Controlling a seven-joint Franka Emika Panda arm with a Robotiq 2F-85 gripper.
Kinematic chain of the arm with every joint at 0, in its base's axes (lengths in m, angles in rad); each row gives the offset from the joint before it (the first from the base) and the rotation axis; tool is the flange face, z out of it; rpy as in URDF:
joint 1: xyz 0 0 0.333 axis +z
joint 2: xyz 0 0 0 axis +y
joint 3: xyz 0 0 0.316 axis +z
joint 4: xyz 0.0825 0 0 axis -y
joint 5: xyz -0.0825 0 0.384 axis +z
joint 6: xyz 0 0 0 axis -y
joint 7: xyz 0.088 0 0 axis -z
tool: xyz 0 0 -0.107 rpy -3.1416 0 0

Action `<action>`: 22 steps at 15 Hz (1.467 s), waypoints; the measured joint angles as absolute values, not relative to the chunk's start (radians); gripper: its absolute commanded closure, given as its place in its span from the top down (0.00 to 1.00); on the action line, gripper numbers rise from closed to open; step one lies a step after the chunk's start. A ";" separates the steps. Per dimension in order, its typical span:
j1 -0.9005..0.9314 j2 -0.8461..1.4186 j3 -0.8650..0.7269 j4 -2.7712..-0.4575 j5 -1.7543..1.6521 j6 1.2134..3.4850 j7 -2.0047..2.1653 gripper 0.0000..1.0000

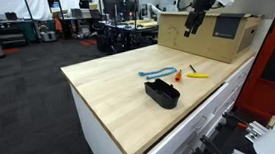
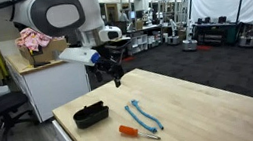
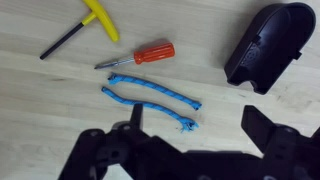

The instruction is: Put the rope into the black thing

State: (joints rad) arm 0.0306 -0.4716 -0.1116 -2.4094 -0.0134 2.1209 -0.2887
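The rope (image 3: 150, 92) is two separate light-blue pieces lying side by side on the wooden table; it shows in both exterior views (image 1: 157, 72) (image 2: 141, 116). The black thing (image 3: 268, 45) is a small black open bin standing empty beside the rope, also seen in both exterior views (image 1: 162, 92) (image 2: 91, 114). My gripper (image 3: 197, 125) hangs above the table, open and empty, with the rope's frayed ends just ahead of its fingers. In both exterior views the gripper (image 1: 195, 22) (image 2: 115, 74) is well above the tabletop.
An orange-handled screwdriver (image 3: 145, 55) and a yellow T-handled tool (image 3: 100, 18) lie just beyond the rope. A large cardboard box (image 1: 219, 30) stands at the table's far end. The table edge (image 1: 99, 100) drops off near the bin.
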 measured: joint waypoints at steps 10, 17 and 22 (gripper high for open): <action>0.031 -0.464 -0.108 -2.410 -0.030 2.120 -0.289 1.00; 0.033 -0.341 -0.060 -2.413 -0.226 2.242 -0.354 1.00; 0.042 -0.251 -0.062 -2.417 -0.263 2.400 -0.557 1.00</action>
State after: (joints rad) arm 0.0417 -0.2509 -0.0624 -2.4167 -0.2633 2.3997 -0.5568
